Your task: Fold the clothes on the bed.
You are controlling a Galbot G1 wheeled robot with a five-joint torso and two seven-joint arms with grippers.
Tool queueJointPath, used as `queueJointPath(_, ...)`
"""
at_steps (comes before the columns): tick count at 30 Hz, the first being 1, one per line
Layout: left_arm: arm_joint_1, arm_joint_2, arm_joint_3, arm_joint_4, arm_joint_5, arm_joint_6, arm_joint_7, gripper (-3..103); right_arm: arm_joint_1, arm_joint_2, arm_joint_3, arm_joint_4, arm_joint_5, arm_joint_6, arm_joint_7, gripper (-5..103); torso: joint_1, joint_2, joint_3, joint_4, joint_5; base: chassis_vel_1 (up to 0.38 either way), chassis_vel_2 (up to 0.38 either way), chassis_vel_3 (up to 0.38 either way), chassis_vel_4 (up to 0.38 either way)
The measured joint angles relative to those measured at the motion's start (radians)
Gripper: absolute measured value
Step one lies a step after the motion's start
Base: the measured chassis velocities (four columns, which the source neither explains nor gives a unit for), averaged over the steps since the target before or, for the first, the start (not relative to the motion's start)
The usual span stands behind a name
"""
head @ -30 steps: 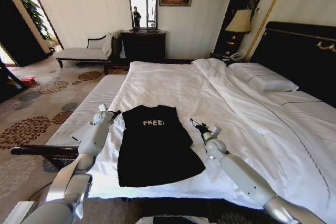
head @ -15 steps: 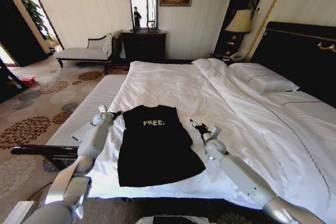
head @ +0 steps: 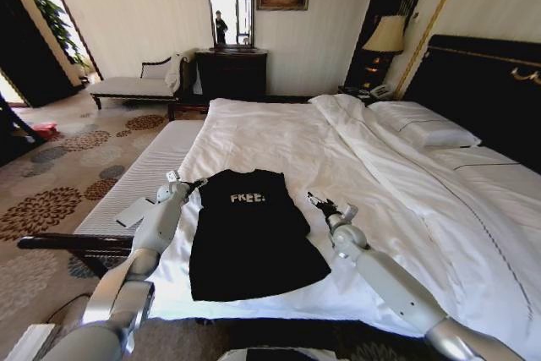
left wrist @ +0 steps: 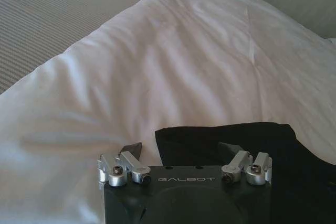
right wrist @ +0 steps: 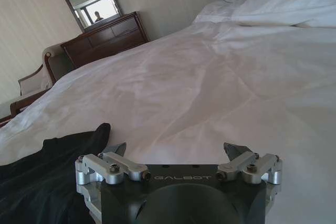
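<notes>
In the head view, the black short-sleeved T-shirt with white "FREE!" lettering [head: 251, 230] lies flat at lower centre of the frame, on the near end of the large white-sheeted bed [head: 338, 150]. Compared with one second ago, the left gripper [head: 196, 183] has moved inward to the shirt's left shoulder; the right gripper [head: 315, 201] sits just beside the right sleeve, nearly unchanged. In the left wrist view, the left gripper's fingers are apart, straddling the shirt's corner [left wrist: 231, 137]. In the right wrist view, the fingers are likewise apart above white sheet, with shirt fabric [right wrist: 58, 171] at lower left. Judgement: both grippers are positioned to grasp; no fold is made yet.
</notes>
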Motion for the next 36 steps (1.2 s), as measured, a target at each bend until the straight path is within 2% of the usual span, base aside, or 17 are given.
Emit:
queueJointPath(1, -0.001, -0.001, 0.0, 0.003, 0.001, -0.001, 0.001, 83, 0.0, 0.0, 0.0, -0.001, 0.0, 0.0, 0.0, 100, 0.0, 0.0, 0.0, 0.0001, 0.0, 0.0, 0.0, 0.0, 0.0)
queueJointPath(2, -0.007, -0.004, -0.001, 0.015, 0.007, -0.006, 0.005, 72, 0.002, 0.0, -0.002, -0.003, 0.0, 0.0, 0.0, 100, 0.0, 0.0, 0.0, 0.0001, -0.0001, 0.0, 0.0, 0.0, 0.0)
queueJointPath(4, -0.008, -0.005, -0.001, 0.019, 0.009, -0.008, 0.007, 72, 0.002, 0.001, -0.002, -0.003, 0.0, 0.0, 0.0, 100, 0.0, 0.0, 0.0, 0.0001, -0.0001, 0.0, 0.0, 0.0, 0.0)
queueJointPath(8, -0.014, -0.01, -0.002, 0.035, 0.017, -0.015, 0.015, 50, 0.004, 0.001, -0.003, -0.004, 0.0, 0.0, -0.001, 100, 0.0, 0.0, 0.0, 0.0, -0.0001, 0.0, 0.0, 0.0, 0.0)
queueJointPath(10, -0.014, -0.011, -0.002, 0.036, 0.017, -0.015, 0.015, 50, 0.005, 0.001, -0.003, -0.005, 0.0, 0.0, -0.001, 100, 0.0, 0.0, 0.0, 0.0001, -0.0001, 0.0, 0.0, 0.0, 0.0)
queueJointPath(12, -0.016, -0.011, -0.003, 0.038, 0.017, -0.018, 0.019, 39, 0.008, 0.0, -0.003, -0.005, 0.001, 0.0, -0.001, 100, 0.0, 0.0, 0.0, 0.0001, -0.0002, 0.0, 0.0, 0.0, 0.0)
queueJointPath(13, -0.016, -0.011, -0.003, 0.038, 0.017, -0.018, 0.019, 39, 0.008, 0.0, -0.003, -0.005, 0.001, 0.0, -0.001, 100, 0.0, 0.0, 0.0, 0.0001, -0.0002, 0.0, 0.0, 0.0, 0.0)
queueJointPath(15, -0.017, -0.011, -0.003, 0.039, 0.017, -0.021, 0.021, 28, 0.009, 0.0, -0.004, -0.005, 0.001, 0.0, -0.001, 100, 0.0, 0.0, 0.0, 0.0, -0.0001, 0.0, 0.0, 0.0, 0.0)
queueJointPath(16, -0.018, -0.01, -0.003, 0.039, 0.018, -0.022, 0.021, 28, 0.009, 0.0, -0.004, -0.005, 0.001, 0.0, -0.001, 100, 0.0, 0.0, 0.0, 0.0, -0.0001, 0.0, 0.0, 0.0, 0.0)
queueJointPath(17, -0.02, -0.01, -0.003, 0.041, 0.017, -0.025, 0.023, 18, 0.01, 0.0, -0.004, -0.005, 0.001, 0.0, -0.001, 100, 0.0, 0.0, 0.0, 0.0, -0.0001, 0.0, 0.0, 0.0, 0.0)
queueJointPath(19, -0.021, -0.01, -0.003, 0.042, 0.018, -0.027, 0.024, 18, 0.009, 0.0, -0.004, -0.005, 0.001, 0.0, -0.001, 100, 0.0, 0.0, 0.0, 0.0, -0.0001, 0.0, 0.0, 0.0, 0.0)
queueJointPath(22, -0.023, -0.009, -0.005, 0.041, 0.017, -0.031, 0.026, 3, 0.008, 0.001, -0.004, -0.005, 0.0, 0.0, -0.001, 100, 0.0, 0.0, 0.0, -0.0001, -0.0001, 0.0, 0.0, 0.0, 0.0)
queueJointPath(31, -0.034, 0.035, -0.006, 0.003, 0.011, -0.033, 0.024, 1, 0.072, 0.006, -0.034, -0.032, 0.007, 0.0, 0.0, 100, 0.0, 0.0, 0.0, -0.0004, -0.0003, 0.0, 0.0, 0.0, 0.0)
queueJointPath(36, -0.06, 0.066, 0.008, 0.001, 0.007, -0.03, 0.018, 1, 0.206, 0.027, -0.121, -0.1, 0.085, -0.037, -0.01, 100, 0.0, 0.0, 0.0, 0.0004, -0.0004, 0.0, 0.0, 0.0, 0.0)
